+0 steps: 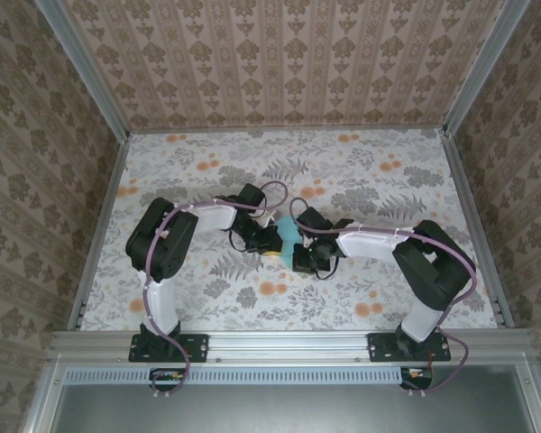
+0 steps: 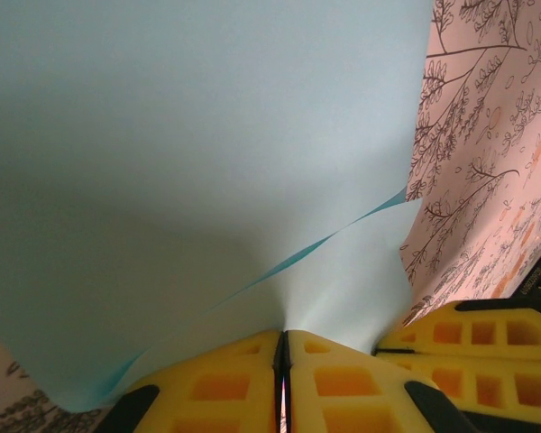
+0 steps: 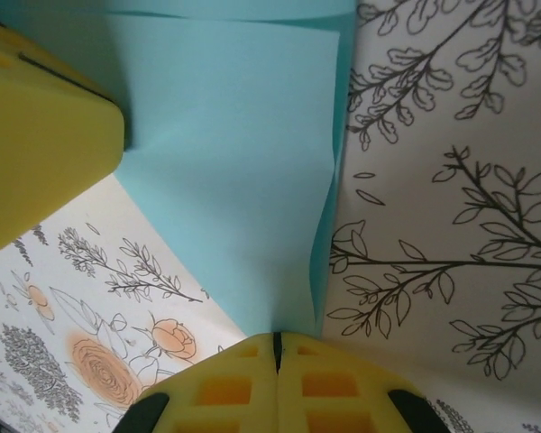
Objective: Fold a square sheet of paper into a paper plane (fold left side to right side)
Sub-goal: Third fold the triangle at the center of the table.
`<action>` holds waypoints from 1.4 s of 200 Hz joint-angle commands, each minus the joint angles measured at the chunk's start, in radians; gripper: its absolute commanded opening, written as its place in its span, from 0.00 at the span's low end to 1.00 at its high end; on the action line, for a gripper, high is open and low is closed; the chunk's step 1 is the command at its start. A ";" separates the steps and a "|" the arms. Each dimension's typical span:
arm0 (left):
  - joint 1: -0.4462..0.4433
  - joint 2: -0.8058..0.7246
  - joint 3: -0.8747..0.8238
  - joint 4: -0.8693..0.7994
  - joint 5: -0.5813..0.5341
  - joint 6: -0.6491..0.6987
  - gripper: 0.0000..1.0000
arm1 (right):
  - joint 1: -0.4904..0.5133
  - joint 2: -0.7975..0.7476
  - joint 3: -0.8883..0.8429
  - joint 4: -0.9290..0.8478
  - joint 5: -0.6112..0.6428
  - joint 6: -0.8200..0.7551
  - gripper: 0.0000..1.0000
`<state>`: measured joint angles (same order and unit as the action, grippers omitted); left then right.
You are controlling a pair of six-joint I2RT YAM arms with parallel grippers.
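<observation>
Floral-patterned tabletop [image 1: 361,171] carries both arms, whose wrists meet near its centre. State of left gripper [image 2: 283,338]: jaws slightly open and opening, at an edge of the square sheet of paper [image 2: 189,162], which spreads ahead of the fingertips as a curved, partly doubled layer. State of right gripper [image 3: 276,338]: jaws closed together, with a narrow end of the light-blue sheet pinched at the seam between them. Both grippers sit just beside each other, the sheet between them.

You're looking at a thin, smooth, matt paper sheet [image 2: 207,135] ahead of the pads [image 2: 379,365] — matt moulded plastic — beside a smooth printed tabletop [image 3: 451,225].
</observation>
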<state>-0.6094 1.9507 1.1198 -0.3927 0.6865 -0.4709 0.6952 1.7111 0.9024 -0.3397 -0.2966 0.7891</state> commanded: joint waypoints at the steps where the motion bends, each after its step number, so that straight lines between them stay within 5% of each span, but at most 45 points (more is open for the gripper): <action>1: 0.000 -0.026 -0.007 -0.047 -0.097 0.003 0.14 | 0.000 0.049 -0.020 -0.040 0.007 0.012 0.05; 85: -0.019 -0.207 -0.090 0.046 -0.025 0.018 0.14 | -0.001 0.067 -0.040 -0.125 0.046 -0.014 0.00; 128: -0.068 -0.150 -0.091 0.076 0.034 0.023 0.13 | 0.001 0.073 -0.033 -0.134 0.048 -0.021 0.00; 280: -0.082 -0.043 -0.053 0.046 -0.013 0.068 0.10 | 0.009 0.097 -0.005 -0.168 0.053 -0.041 0.00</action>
<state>-0.6884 1.8832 1.0412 -0.3267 0.6914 -0.4366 0.6922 1.7348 0.9321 -0.3820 -0.3035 0.7624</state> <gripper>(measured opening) 0.102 0.051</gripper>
